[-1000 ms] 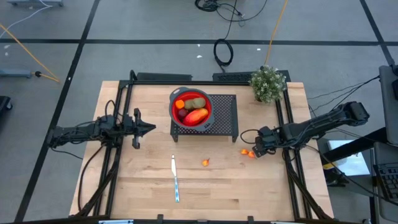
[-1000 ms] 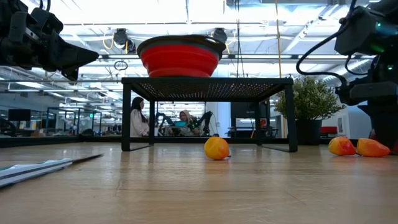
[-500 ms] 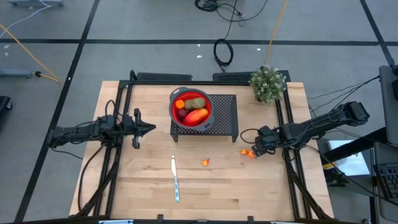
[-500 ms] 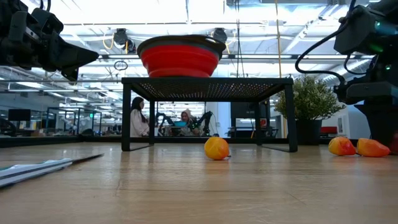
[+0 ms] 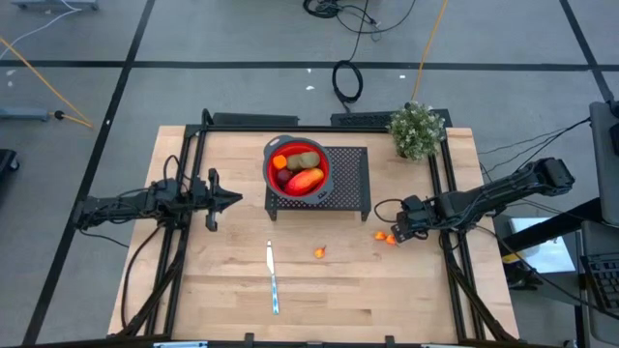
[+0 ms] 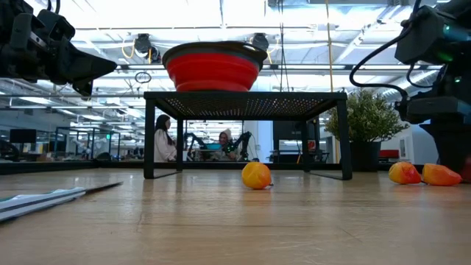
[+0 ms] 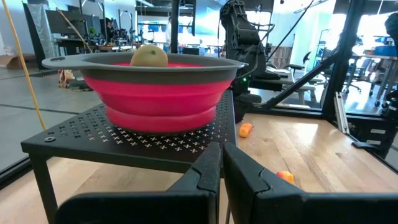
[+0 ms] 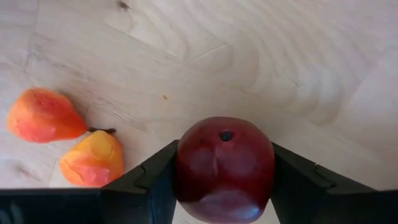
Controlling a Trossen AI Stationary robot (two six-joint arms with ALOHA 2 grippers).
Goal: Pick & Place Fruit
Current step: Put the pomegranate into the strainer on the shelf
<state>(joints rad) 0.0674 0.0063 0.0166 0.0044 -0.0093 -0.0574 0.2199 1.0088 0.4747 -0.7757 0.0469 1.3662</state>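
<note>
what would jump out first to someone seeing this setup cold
The red bowl of fruit on the black perforated stand at the table's back centre. Then the right pincer with its fingers on either side of a dark red fruit by the right edge, two small orange fruits lying beside it.

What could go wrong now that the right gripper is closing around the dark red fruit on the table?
The right gripper has its fingers on both sides of the dark red fruit. The fruit is round and smooth, so it may slip out when lifted.

Two orange fruits lie close beside it; the arm could knock them and they may roll.

The bowl sits on a raised rack, so a low carry might hit the rim.
</note>
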